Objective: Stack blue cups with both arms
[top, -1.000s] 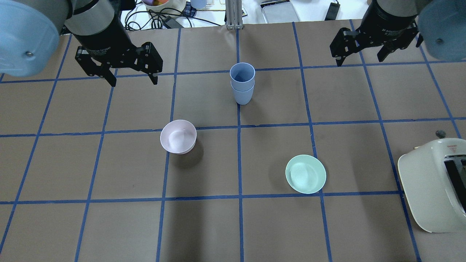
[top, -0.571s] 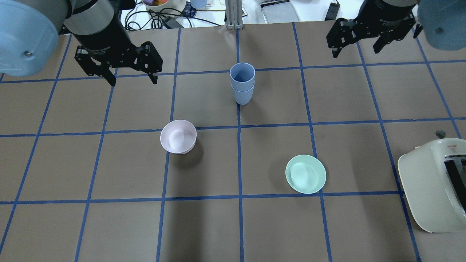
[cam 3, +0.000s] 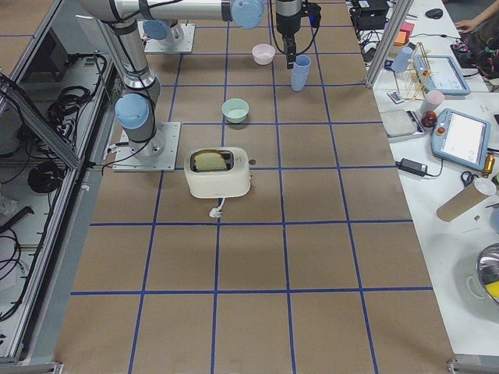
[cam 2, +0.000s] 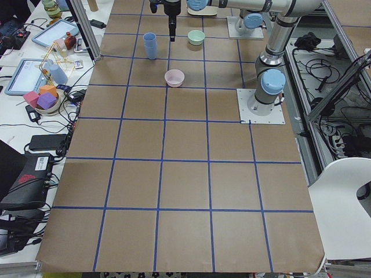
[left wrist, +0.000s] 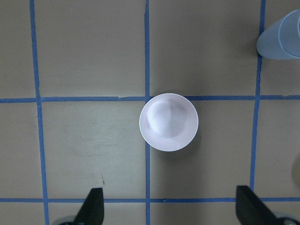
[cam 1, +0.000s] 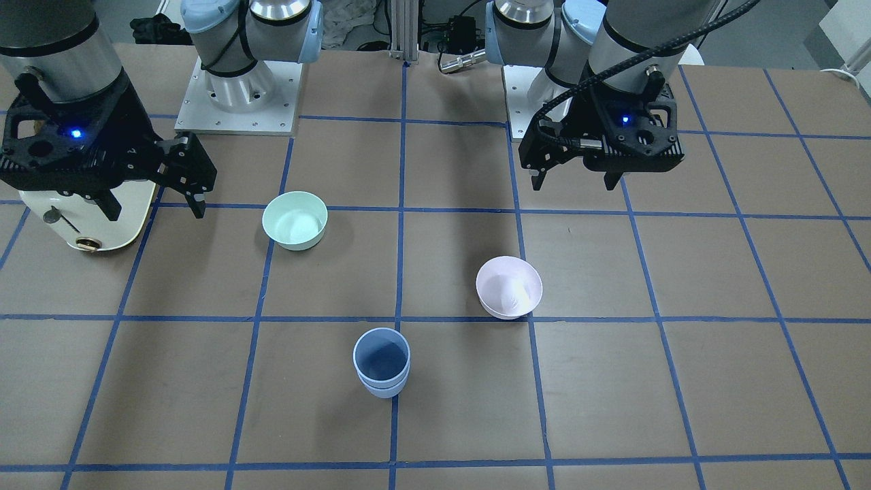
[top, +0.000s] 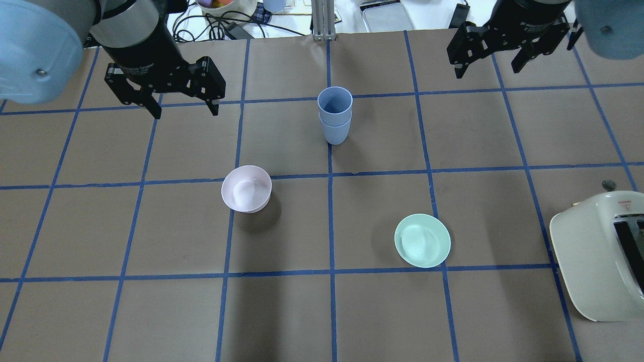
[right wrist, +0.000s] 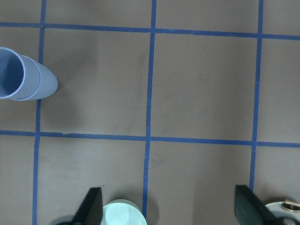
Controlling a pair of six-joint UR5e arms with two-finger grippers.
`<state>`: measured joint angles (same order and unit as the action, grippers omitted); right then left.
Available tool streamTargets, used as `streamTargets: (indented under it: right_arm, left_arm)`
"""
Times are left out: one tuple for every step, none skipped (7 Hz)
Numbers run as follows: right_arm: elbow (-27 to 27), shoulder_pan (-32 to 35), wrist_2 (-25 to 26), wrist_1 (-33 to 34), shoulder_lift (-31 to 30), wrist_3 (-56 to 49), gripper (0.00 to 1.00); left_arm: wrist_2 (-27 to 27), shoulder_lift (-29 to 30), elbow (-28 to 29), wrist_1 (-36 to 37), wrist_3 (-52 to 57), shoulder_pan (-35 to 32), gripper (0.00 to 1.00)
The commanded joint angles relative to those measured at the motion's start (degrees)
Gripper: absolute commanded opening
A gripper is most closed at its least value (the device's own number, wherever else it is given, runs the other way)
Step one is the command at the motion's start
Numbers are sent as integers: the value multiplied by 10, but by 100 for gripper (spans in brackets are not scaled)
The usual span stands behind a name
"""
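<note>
The two blue cups stand nested, one inside the other, upright near the table's middle at the far side; they also show in the front view, the left wrist view and the right wrist view. My left gripper hangs open and empty well left of the cups, its fingertips at the bottom of its wrist view. My right gripper hangs open and empty high at the far right, away from the cups.
A pale pink bowl sits left of centre, below my left gripper. A mint-green bowl sits right of centre. A cream toaster stands at the right edge. Cables and clutter lie beyond the far edge.
My right gripper has moved slightly toward the far edge. My left gripper has hardly moved. The stacked cups stay put.
</note>
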<state>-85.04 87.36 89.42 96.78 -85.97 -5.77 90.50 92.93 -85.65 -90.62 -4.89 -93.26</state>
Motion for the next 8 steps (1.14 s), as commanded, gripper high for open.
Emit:
streamTargets:
  right_arm:
    - [-1,0,-1,0,0,2,100]
    - [-1,0,-1,0,1,2,100]
    - [-1,0,-1,1,2,1,100]
    - [-1,0,-1,1,2,1,100]
    - [-1,0,-1,1,3,2,100]
    - [-1,0,-1,2,4,1,100]
    - [-1,0,-1,1,5,1,100]
    - [0,0,0,1,5,1,100]
  left_arm:
    - [0,-3,0,-2,-2,0,100]
    - [-1,-3,0,-2,-2,0,100]
    - [-1,-2,0,-2,-2,0,100]
    - [0,1,0,-2,-3,0,100]
    - [0,1,1,-3,-9,0,100]
    - [0,0,0,-4,-10,0,100]
    - [0,1,0,-4,-10,0,100]
    - [0,1,0,-4,-10,0,100]
